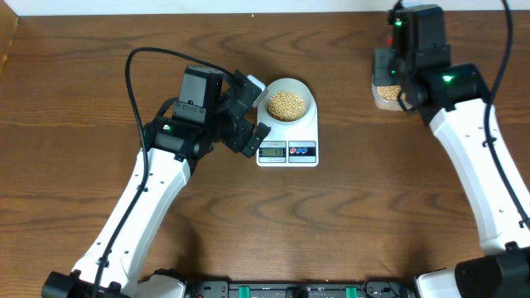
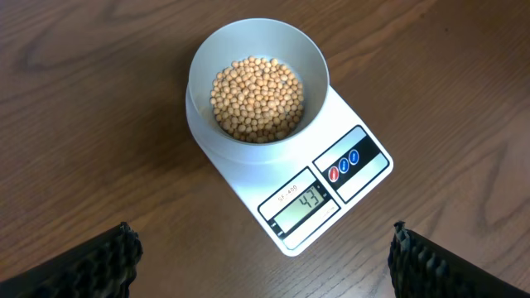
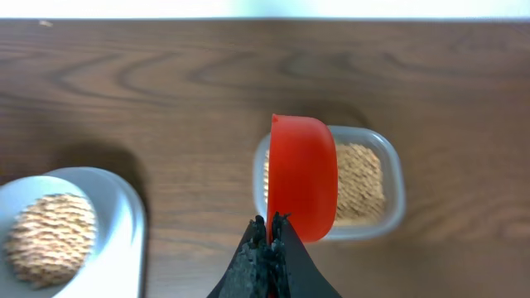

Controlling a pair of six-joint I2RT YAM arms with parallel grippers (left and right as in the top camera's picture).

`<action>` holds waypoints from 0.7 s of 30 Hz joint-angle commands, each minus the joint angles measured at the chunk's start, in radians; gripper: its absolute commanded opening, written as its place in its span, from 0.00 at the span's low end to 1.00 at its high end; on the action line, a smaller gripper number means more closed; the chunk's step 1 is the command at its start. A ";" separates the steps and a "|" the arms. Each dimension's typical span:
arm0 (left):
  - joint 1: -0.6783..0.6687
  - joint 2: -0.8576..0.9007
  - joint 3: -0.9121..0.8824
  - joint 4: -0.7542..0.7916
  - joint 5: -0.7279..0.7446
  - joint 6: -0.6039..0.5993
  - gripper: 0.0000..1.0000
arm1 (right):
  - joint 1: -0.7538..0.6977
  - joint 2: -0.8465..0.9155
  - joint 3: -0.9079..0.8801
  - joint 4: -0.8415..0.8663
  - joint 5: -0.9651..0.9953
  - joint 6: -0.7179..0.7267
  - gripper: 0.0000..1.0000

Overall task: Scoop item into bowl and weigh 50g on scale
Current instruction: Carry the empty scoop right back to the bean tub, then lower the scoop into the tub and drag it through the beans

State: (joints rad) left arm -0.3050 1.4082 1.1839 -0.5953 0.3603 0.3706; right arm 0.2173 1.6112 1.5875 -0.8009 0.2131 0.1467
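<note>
**A:** Where are the beans (image 2: 257, 99) right now?

**B:** Most sit heaped in the pale bowl (image 2: 310, 62), which stands on the back of the white scale (image 2: 248, 178). The scale lies flat on the brown desk (image 1: 99, 50), near its middle. Its display (image 2: 305, 203) reads 43, and the 3 round buttons (image 2: 344, 165) sit just beside it.

**A:** And your left pincer (image 1: 255, 112)?

**B:** Spread wide and holding nothing. It hangs just left of the scale, pointed at the bowl. From my left wrist I see only the tips of my 2 black fingers (image 2: 91, 265) in the bottom corners, with bowl and scale between them.

**A:** The right one?

**B:** My right pincer (image 3: 269, 248) is clamped tight on the red scoop (image 3: 304, 178). The scoop is turned on its side above the clear tub (image 3: 393, 178), over its left part. More beans lie in that tub, which stands at the far right of the desk, well apart from the scale.

**A:** Anything in the scoop?

**B:** I cannot tell; I only see its back.
</note>
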 commanded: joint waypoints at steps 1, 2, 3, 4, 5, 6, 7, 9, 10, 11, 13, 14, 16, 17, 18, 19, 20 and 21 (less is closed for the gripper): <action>0.000 0.008 -0.002 -0.002 -0.006 0.002 0.98 | -0.029 0.000 0.002 -0.027 0.020 0.032 0.01; 0.000 0.008 -0.002 -0.002 -0.006 0.002 0.98 | -0.034 0.000 0.002 -0.040 0.020 0.031 0.01; 0.000 0.008 -0.002 -0.002 -0.006 0.002 0.98 | -0.037 0.000 0.002 -0.051 0.020 0.028 0.01; 0.000 0.008 -0.002 -0.002 -0.006 0.002 0.98 | -0.040 0.000 0.002 -0.060 0.020 0.028 0.01; 0.000 0.008 -0.002 -0.002 -0.006 0.002 0.98 | -0.041 0.000 0.002 -0.070 0.021 0.028 0.01; 0.000 0.008 -0.002 -0.002 -0.006 0.002 0.98 | -0.042 0.001 0.002 -0.078 0.020 0.028 0.01; 0.000 0.008 -0.002 -0.002 -0.006 0.002 0.98 | -0.042 0.001 0.002 -0.089 0.021 0.028 0.01; 0.000 0.008 -0.002 -0.002 -0.006 0.002 0.98 | -0.042 0.001 -0.003 -0.106 0.021 0.028 0.01; 0.000 0.008 -0.002 -0.002 -0.006 0.002 0.98 | -0.043 0.001 -0.008 -0.112 0.021 0.029 0.01; 0.000 0.008 -0.002 -0.002 -0.006 0.002 0.98 | -0.044 0.001 -0.013 -0.118 0.021 0.029 0.01; 0.000 0.008 -0.002 -0.002 -0.006 0.002 0.98 | -0.044 0.001 -0.025 -0.130 0.021 0.029 0.01; 0.000 0.008 -0.002 -0.002 -0.006 0.002 0.98 | -0.044 0.001 -0.031 -0.132 0.021 0.029 0.01; 0.000 0.008 -0.002 -0.002 -0.006 0.002 0.98 | -0.044 0.003 -0.050 -0.126 0.021 0.032 0.01; 0.000 0.008 -0.002 -0.002 -0.006 0.002 0.98 | -0.048 0.006 -0.058 -0.120 0.021 0.033 0.01; 0.000 0.008 -0.002 -0.002 -0.006 0.002 0.98 | -0.053 0.010 -0.064 -0.114 0.020 0.037 0.01; 0.000 0.008 -0.002 -0.002 -0.006 0.002 0.98 | -0.060 0.016 -0.070 -0.107 0.020 0.050 0.01; 0.000 0.008 -0.002 -0.002 -0.006 0.002 0.98 | -0.068 0.025 -0.073 -0.104 0.020 0.064 0.01; 0.000 0.008 -0.002 -0.002 -0.006 0.002 0.98 | -0.074 0.032 -0.073 -0.104 0.018 0.067 0.01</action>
State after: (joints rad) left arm -0.3050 1.4082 1.1839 -0.5953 0.3603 0.3706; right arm 0.1680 1.6161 1.5291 -0.9119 0.2207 0.1730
